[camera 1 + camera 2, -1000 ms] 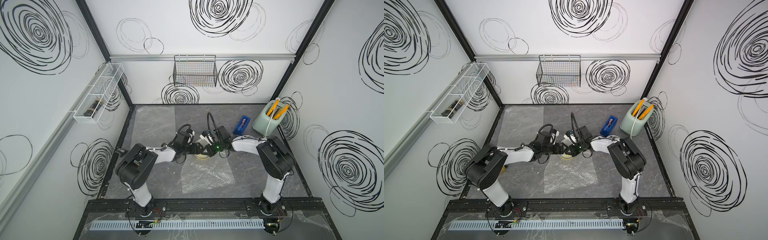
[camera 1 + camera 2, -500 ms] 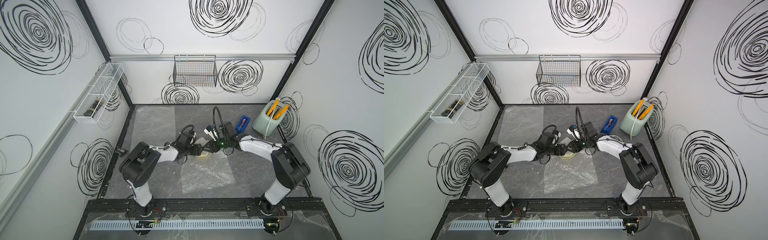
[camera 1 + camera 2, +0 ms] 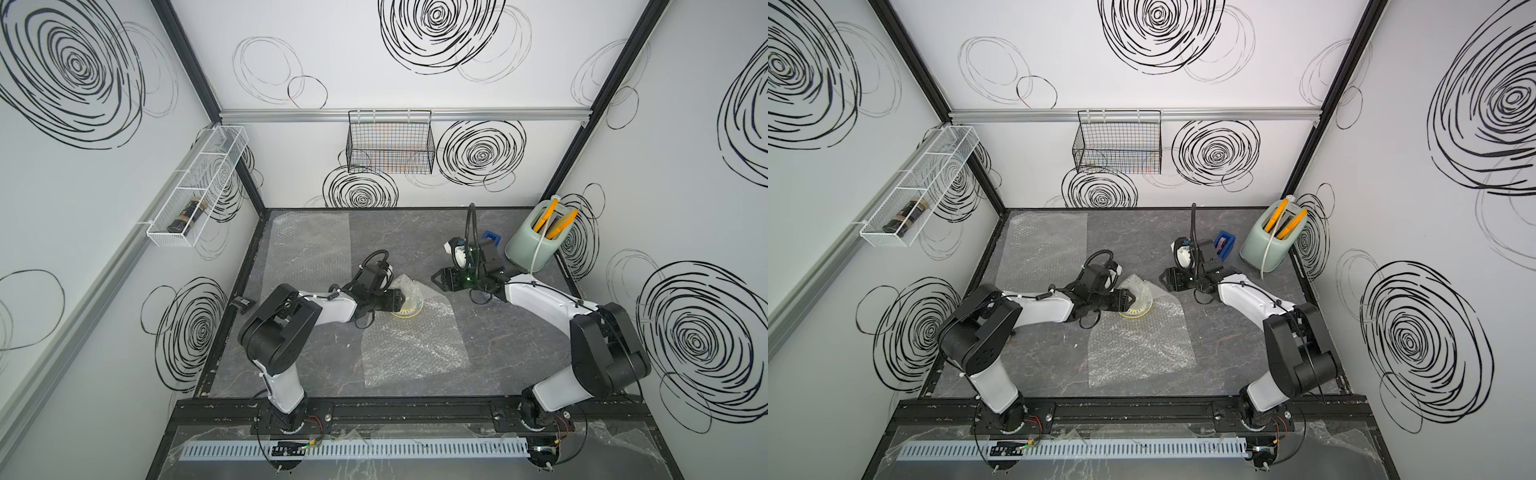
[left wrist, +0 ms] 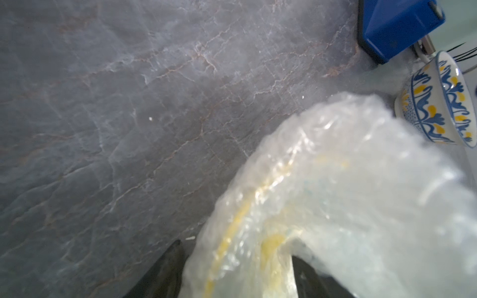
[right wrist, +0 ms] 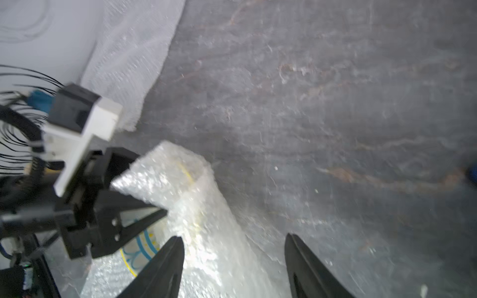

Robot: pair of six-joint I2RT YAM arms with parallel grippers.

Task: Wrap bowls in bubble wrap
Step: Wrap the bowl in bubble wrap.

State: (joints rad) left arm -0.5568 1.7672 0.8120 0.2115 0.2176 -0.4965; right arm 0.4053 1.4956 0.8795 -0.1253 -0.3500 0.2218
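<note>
A cream bowl (image 3: 409,309) with a yellow rim stands on the far corner of a bubble wrap sheet (image 3: 415,349). One corner of the sheet is folded up over it. My left gripper (image 3: 400,300) is at the bowl with its fingers wide apart. In the left wrist view the wrap-covered rim (image 4: 258,206) lies between them. My right gripper (image 3: 434,279) hovers open and empty, a short way right of the bowl. The white bowl (image 3: 457,253) with a blue pattern stands upright under the right forearm. A second bubble wrap sheet (image 3: 309,245) lies flat at the back left.
A blue box (image 3: 492,237) and a pale green holder (image 3: 536,245) with orange tools stand at the back right. A black wire basket (image 3: 390,145) hangs on the back wall. A white wire shelf (image 3: 199,183) hangs on the left wall.
My right gripper has opened, let go of the wrap corner and drawn back to the right. The corner now lies over the bowl. The left gripper has stayed at the bowl.
</note>
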